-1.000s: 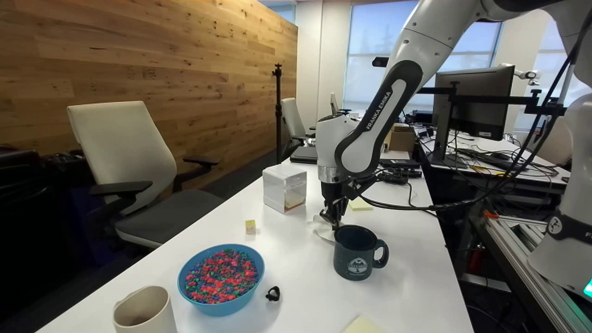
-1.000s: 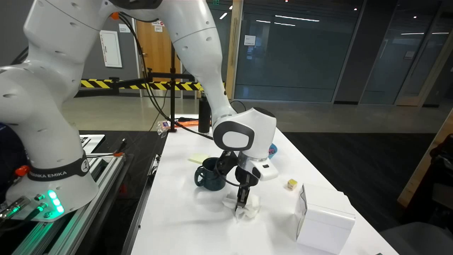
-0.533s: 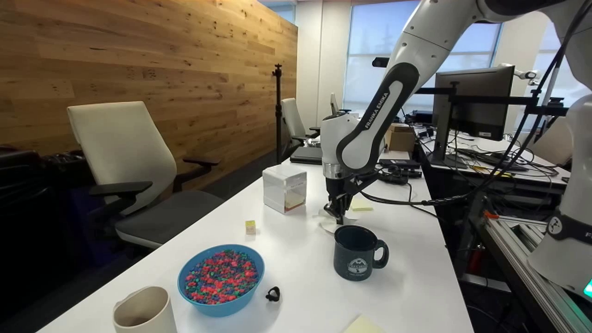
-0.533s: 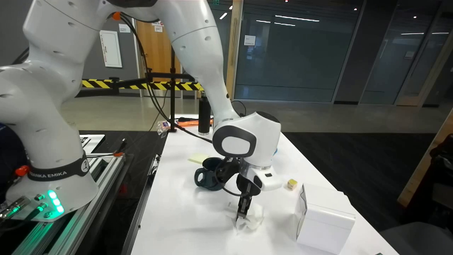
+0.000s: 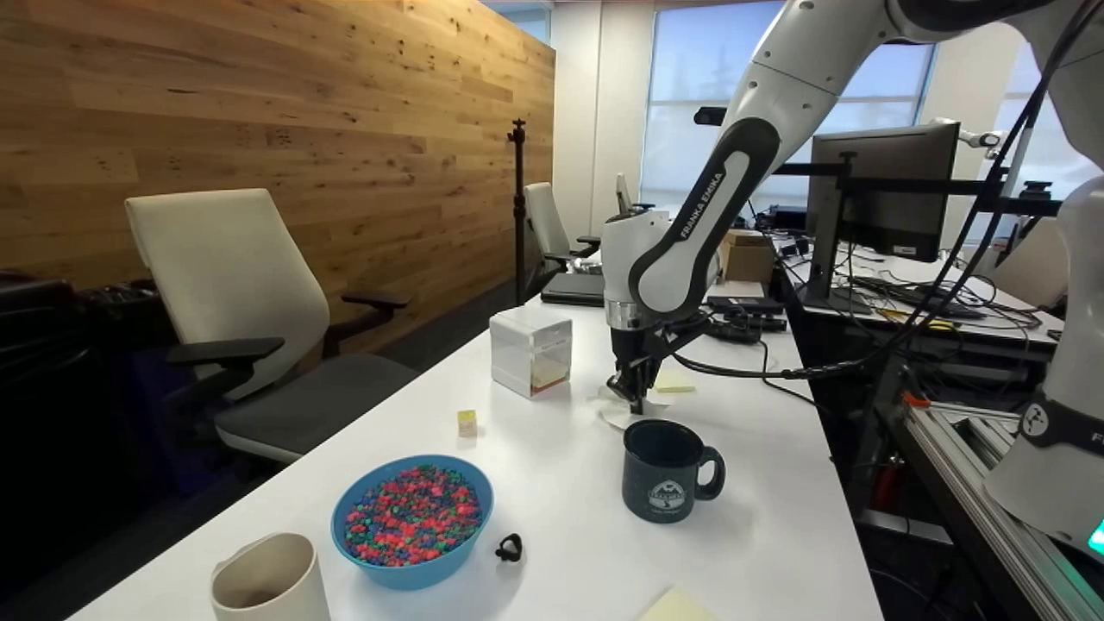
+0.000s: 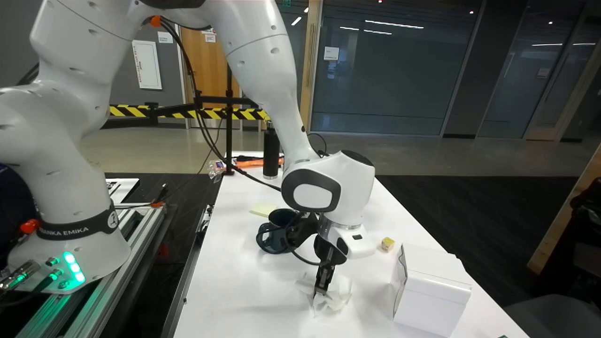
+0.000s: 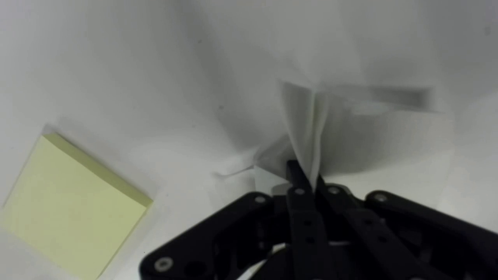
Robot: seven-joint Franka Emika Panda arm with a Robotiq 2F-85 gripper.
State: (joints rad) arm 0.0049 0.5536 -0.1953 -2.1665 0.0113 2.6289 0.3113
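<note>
Hand (image 7: pixel 308 182) black. Tissue (image 7: pixel 389 144) white, surface (image 5: pixel 561 483) white too. Mug (image 5: pixel 651 466) dark teal, pale logo (image 5: pixel 667 496). Bowl (image 5: pixel 423 576) blue; bits (image 5: pixel 414 517) in it mixed red-pink, blue, green. Cup (image 5: pixel 304 595) beige. Note pad (image 7: pixel 74 206) pale yellow. Arm (image 5: pixel 789 86) white, dark trim; base lights (image 6: pixel 74 266) green. Barrier tape (image 6: pixel 213 114) black/yellow diagonal stripes. Wall (image 5: pixel 285 112) brown wood grain.
</note>
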